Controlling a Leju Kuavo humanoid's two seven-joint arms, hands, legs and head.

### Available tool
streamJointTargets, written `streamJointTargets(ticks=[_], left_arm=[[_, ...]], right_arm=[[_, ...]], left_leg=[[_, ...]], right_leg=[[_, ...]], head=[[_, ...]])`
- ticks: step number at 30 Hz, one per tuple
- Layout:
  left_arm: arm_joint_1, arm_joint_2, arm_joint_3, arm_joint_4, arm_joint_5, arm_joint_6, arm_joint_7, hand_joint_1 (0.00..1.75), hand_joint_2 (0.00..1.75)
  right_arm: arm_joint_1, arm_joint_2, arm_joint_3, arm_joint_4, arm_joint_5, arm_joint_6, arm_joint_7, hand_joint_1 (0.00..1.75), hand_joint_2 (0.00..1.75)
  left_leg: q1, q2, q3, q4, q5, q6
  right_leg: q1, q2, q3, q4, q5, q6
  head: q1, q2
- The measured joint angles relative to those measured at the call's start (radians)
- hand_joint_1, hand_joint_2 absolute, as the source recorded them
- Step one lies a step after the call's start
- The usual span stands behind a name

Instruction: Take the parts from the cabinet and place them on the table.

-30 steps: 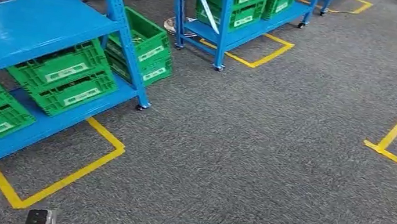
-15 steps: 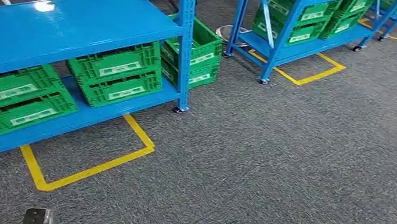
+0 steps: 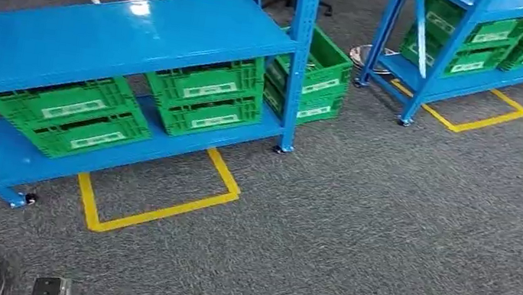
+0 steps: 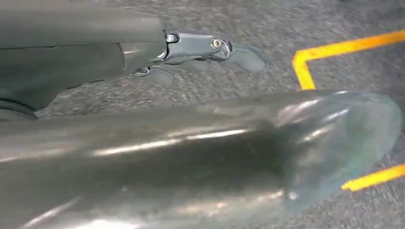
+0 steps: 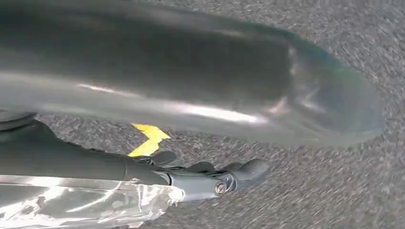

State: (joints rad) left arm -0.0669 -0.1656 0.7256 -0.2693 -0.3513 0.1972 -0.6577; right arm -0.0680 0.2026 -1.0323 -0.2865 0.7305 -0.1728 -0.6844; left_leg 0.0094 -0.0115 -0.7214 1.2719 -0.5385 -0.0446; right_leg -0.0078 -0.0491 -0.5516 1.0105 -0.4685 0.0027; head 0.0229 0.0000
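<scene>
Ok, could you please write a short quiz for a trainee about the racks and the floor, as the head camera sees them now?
1. How many stacks of crates sit on the lower shelf of the near blue rack?
2. What colour is the floor tape in front of that rack? A red, B yellow, C white.
3. True or false: the crates are red.

Key: 1. two; 2. B; 3. false, they are green.
</scene>
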Motion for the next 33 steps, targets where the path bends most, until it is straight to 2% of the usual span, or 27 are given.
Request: streamJointTargets(ticks=[1, 2, 3, 4, 5, 7, 8, 9, 10, 11, 13, 14, 15, 16, 17, 18, 19, 20, 23, 24, 25, 26, 28, 29, 30, 31, 33], left_arm=[[0.001, 0.000, 0.000, 0.000, 0.000, 0.000, 0.000, 0.00, 0.00], [0.001, 0.000, 0.001, 0.000, 0.000, 0.000, 0.000, 0.00, 0.00], [-0.001, 0.001, 0.001, 0.000, 0.000, -0.001, -0.001, 0.00, 0.00], [-0.005, 0.000, 0.001, 0.000, 0.000, -0.001, -0.001, 0.00, 0.00], [-0.010, 0.000, 0.001, 0.000, -0.001, -0.002, -0.001, 0.00, 0.00], [-0.004, 0.001, 0.002, 0.000, -0.004, -0.003, -0.001, 0.00, 0.00], [-0.001, 0.002, 0.003, 0.000, -0.004, -0.003, -0.001, 0.00, 0.00], [0.002, 0.001, 0.005, 0.000, -0.004, -0.003, -0.001, 0.00, 0.00], [0.001, 0.001, 0.005, 0.000, -0.004, -0.004, -0.001, 0.00, 0.00], [-0.002, 0.000, 0.006, 0.000, -0.004, -0.004, -0.001, 0.00, 0.00], [-0.004, -0.001, 0.006, 0.000, -0.005, -0.005, -0.001, 0.00, 0.00], [-0.002, -0.001, 0.007, 0.000, -0.005, -0.005, -0.001, 0.00, 0.00], [0.000, -0.001, 0.008, 0.000, -0.005, -0.005, -0.001, 0.00, 0.00], [0.000, -0.001, 0.008, 0.000, -0.005, -0.005, -0.001, 0.00, 0.00], [0.000, -0.002, 0.008, 0.000, -0.005, -0.005, -0.001, 0.00, 0.00], [-0.002, -0.003, 0.008, 0.000, -0.005, -0.007, -0.001, 0.00, 0.00], [-0.002, -0.002, 0.008, 0.000, -0.005, -0.009, -0.002, 0.00, 0.00], [-0.001, 0.000, 0.009, 0.000, -0.005, -0.010, -0.004, 0.00, 0.00], [0.007, 0.000, 0.009, 0.000, -0.005, -0.011, -0.004, 0.00, 0.00], [0.008, 0.002, 0.009, 0.000, -0.005, -0.011, -0.004, 0.00, 0.00], [0.007, 0.002, 0.009, 0.000, -0.005, -0.012, -0.004, 0.00, 0.00], [0.003, 0.002, 0.009, 0.000, -0.005, -0.012, -0.004, 0.00, 0.00], [-0.002, 0.001, 0.009, 0.000, -0.006, -0.013, -0.004, 0.00, 0.00], [-0.001, 0.000, 0.009, 0.000, -0.006, -0.013, -0.004, 0.00, 0.00], [0.002, 0.000, 0.009, 0.000, -0.007, -0.013, -0.005, 0.00, 0.00], [0.003, 0.000, 0.010, 0.000, -0.007, -0.013, -0.005, 0.00, 0.00], [0.003, 0.001, 0.012, 0.000, -0.008, -0.013, -0.005, 0.00, 0.00]], right_arm=[[-0.001, 0.000, 0.000, 0.000, 0.000, 0.000, 0.000, 0.00, 0.00], [-0.003, 0.000, 0.000, 0.000, 0.000, 0.000, 0.000, 0.00, 0.00], [-0.004, 0.000, 0.000, 0.000, 0.000, 0.000, 0.000, 0.00, 0.00], [-0.003, 0.000, 0.000, 0.000, 0.000, 0.000, 0.000, 0.00, 0.00], [-0.003, 0.000, 0.000, 0.000, 0.000, 0.000, 0.000, 0.00, 0.00], [-0.006, 0.000, 0.000, 0.000, 0.001, 0.000, 0.000, 0.00, 0.00], [-0.008, 0.000, 0.000, 0.000, 0.001, 0.000, 0.000, 0.00, 0.00], [-0.010, 0.000, 0.000, 0.000, 0.001, 0.000, 0.000, 0.00, 0.00], [-0.011, 0.000, 0.000, 0.000, 0.001, 0.000, 0.000, 0.00, 0.00], [-0.009, 0.000, 0.000, 0.000, 0.001, 0.000, 0.000, 0.00, 0.00], [-0.004, 0.000, 0.000, 0.000, 0.001, 0.000, 0.000, 0.00, 0.00], [-0.002, 0.000, 0.000, 0.000, 0.001, 0.000, 0.000, 0.00, 0.00], [-0.001, 0.000, 0.000, 0.000, 0.001, 0.000, 0.000, 0.00, 0.00], [-0.002, 0.000, 0.000, 0.000, 0.001, 0.000, 0.000, 0.00, 0.00], [-0.003, 0.000, 0.000, 0.000, 0.001, 0.000, 0.000, 0.00, 0.00], [-0.003, 0.000, 0.000, 0.000, 0.000, 0.002, 0.000, 0.00, 0.00], [-0.004, 0.000, 0.000, 0.000, -0.002, 0.007, 0.000, 0.00, 0.00], [-0.010, 0.000, 0.000, 0.001, -0.004, 0.010, 0.000, 0.00, 0.00], [-0.012, 0.000, 0.000, 0.001, -0.011, 0.020, 0.000, 0.00, 0.00], [-0.012, 0.000, 0.000, 0.001, -0.012, 0.025, 0.000, 0.00, 0.00], [-0.012, 0.000, 0.000, 0.000, -0.014, 0.027, 0.000, 0.00, 0.00], [-0.010, 0.000, 0.000, 0.001, -0.016, 0.028, 0.000, 0.00, 0.00], [-0.006, 0.000, 0.000, 0.001, -0.018, 0.032, 0.000, 0.00, 0.00], [-0.004, 0.000, 0.000, 0.001, -0.019, 0.034, 0.000, 0.00, 0.00], [-0.003, 0.000, 0.000, 0.001, -0.019, 0.035, 0.000, 0.00, 0.00], [-0.004, 0.000, 0.000, 0.001, -0.020, 0.036, 0.000, 0.00, 0.00], [-0.005, 0.000, 0.000, 0.000, -0.020, 0.038, 0.000, 0.00, 0.00]], left_leg=[[-0.001, 0.002, 0.034, -0.060, 0.039, 0.003], [-0.003, 0.015, 0.083, -0.146, 0.080, 0.007], [-0.008, 0.053, 0.134, -0.232, 0.109, 0.014], [-0.019, 0.109, 0.162, -0.291, 0.103, 0.017], [-0.017, 0.091, 0.157, -0.289, 0.105, 0.028], [-0.021, 0.068, 0.150, -0.290, 0.105, 0.034], [-0.019, 0.055, 0.154, -0.297, 0.110, 0.043], [-0.011, 0.044, 0.155, -0.299, 0.115, 0.050], [-0.009, 0.035, 0.155, -0.299, 0.115, 0.054], [-0.008, 0.022, 0.154, -0.299, 0.116, 0.057], [-0.008, -0.006, 0.151, -0.299, 0.118, 0.059], [-0.008, -0.021, 0.152, -0.299, 0.118, 0.059], [-0.008, -0.036, 0.152, -0.298, 0.118, 0.059], [-0.007, -0.051, 0.153, -0.297, 0.119, 0.058], [-0.004, -0.067, 0.155, -0.297, 0.118, 0.056], [-0.002, -0.075, 0.155, -0.294, 0.117, 0.051], [-0.005, -0.083, 0.154, -0.290, 0.115, 0.045], [-0.007, -0.093, 0.147, -0.283, 0.112, 0.039], [-0.003, -0.099, 0.145, -0.291, 0.118, 0.028], [-0.003, -0.080, 0.143, -0.284, 0.112, 0.023], [-0.008, -0.036, 0.130, -0.253, 0.092, 0.017], [-0.008, -0.013, 0.096, -0.186, 0.056, 0.014], [-0.007, -0.002, 0.007, -0.020, -0.011, 0.011], [-0.007, -0.001, -0.024, 0.031, -0.019, 0.012], [-0.007, -0.001, -0.029, 0.032, -0.003, 0.013], [-0.008, -0.001, -0.013, -0.009, 0.036, 0.017], [-0.010, 0.001, 0.064, -0.172, 0.134, 0.030]], right_leg=[[0.001, -0.013, 0.001, 0.000, 0.000, 0.000], [0.001, -0.024, 0.004, 0.000, -0.001, 0.001], [0.002, -0.035, 0.007, 0.000, -0.002, 0.003], [0.011, -0.045, 0.007, 0.004, -0.007, 0.010], [0.013, -0.053, 0.007, 0.003, -0.007, 0.015], [0.012, -0.078, 0.014, -0.003, -0.007, 0.022], [0.012, -0.090, 0.019, -0.004, -0.010, 0.029], [0.008, -0.049, 0.011, 0.006, -0.021, 0.039], [0.007, 0.002, -0.003, 0.046, -0.050, 0.042], [0.005, 0.030, -0.035, 0.120, -0.089, 0.044], [0.005, 0.047, -0.117, 0.293, -0.160, 0.046], [0.005, 0.048, -0.140, 0.333, -0.163, 0.046], [0.005, 0.048, -0.136, 0.312, -0.138, 0.045], [0.003, 0.049, -0.109, 0.250, -0.097, 0.044], [-0.001, 0.058, -0.066, 0.158, -0.048, 0.044], [-0.006, 0.085, -0.018, 0.059, -0.003, 0.047], [-0.008, 0.099, 0.002, 0.019, -0.020, 0.050], [-0.007, 0.100, 0.002, 0.008, -0.018, 0.039], [-0.003, 0.094, 0.007, 0.013, -0.016, 0.023], [-0.007, 0.087, 0.009, 0.010, -0.013, 0.016], [-0.007, 0.085, 0.011, 0.010, -0.015, 0.011], [-0.006, 0.078, 0.012, 0.010, -0.017, 0.006], [-0.004, 0.063, 0.013, 0.010, -0.023, -0.001], [-0.003, 0.058, 0.016, 0.010, -0.026, -0.002], [-0.003, 0.055, 0.020, 0.010, -0.030, -0.001], [-0.003, 0.053, 0.026, 0.010, -0.034, 0.000], [-0.002, 0.049, 0.044, 0.010, -0.046, 0.005]], head=[[0.000, 0.000], [0.000, 0.000], [0.000, 0.000], [-0.002, 0.000], [0.001, 0.000], [0.002, 0.000], [0.000, 0.000], [0.003, 0.000], [0.007, 0.000], [0.010, 0.000], [0.012, 0.000], [0.011, 0.000], [0.012, 0.000], [0.011, 0.000], [0.011, 0.000], [0.011, 0.000], [0.013, 0.000], [0.016, 0.000], [0.012, 0.000], [0.013, 0.000], [0.003, 0.000], [0.000, 0.000], [0.000, 0.000], [0.000, 0.000], [0.000, 0.000], [0.000, 0.000], [0.000, 0.000]])
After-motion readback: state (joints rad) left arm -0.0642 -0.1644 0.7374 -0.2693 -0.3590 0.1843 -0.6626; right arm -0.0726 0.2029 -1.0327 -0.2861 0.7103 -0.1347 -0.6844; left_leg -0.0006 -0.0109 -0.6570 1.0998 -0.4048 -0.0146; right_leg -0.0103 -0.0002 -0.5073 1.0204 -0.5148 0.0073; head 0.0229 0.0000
